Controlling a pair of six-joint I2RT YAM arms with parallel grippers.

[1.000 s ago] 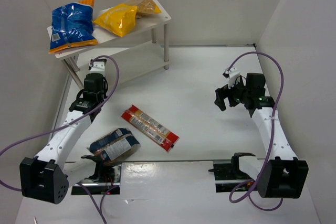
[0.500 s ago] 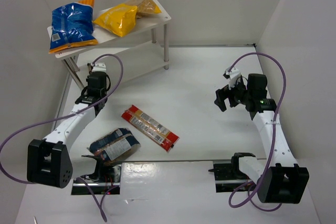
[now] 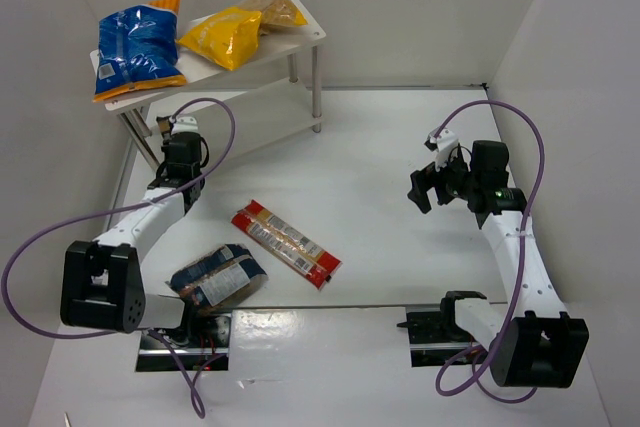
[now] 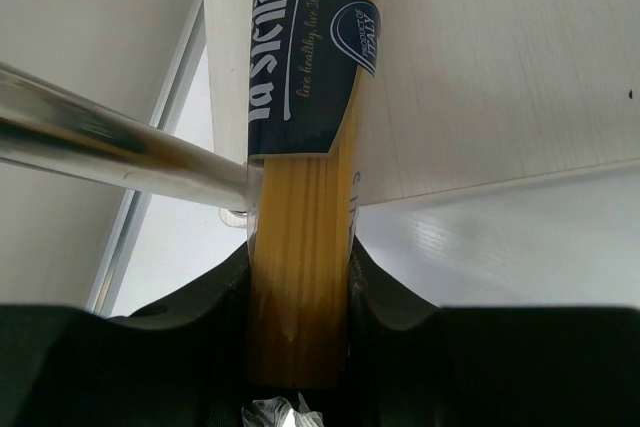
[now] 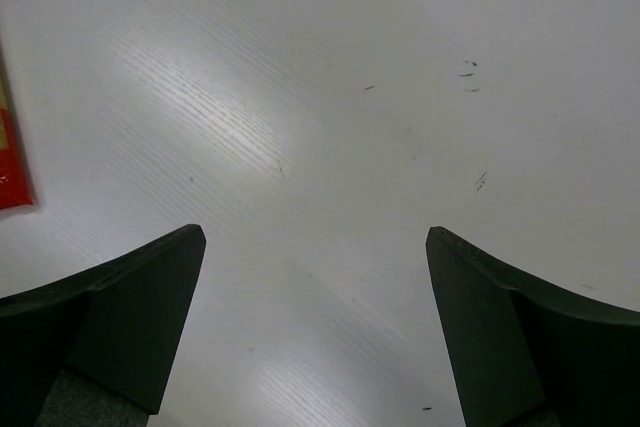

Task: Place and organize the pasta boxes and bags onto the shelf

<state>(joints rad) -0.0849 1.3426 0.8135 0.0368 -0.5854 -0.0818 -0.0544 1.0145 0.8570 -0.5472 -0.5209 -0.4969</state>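
The top camera looks down from above and behind, wide, over the whole table. The 2 wrist cameras sit close: left sees the yellow-tan pasta pack between its fingers; right faces table, the red pack left of its fingers, shared with top.

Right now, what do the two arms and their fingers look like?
Both arms have white links, black joint housings and black base blocks. The left arm and right arm each trail a looping purple cable. A green light glows on the right wrist. The fingers are dark, wedge-shaped.
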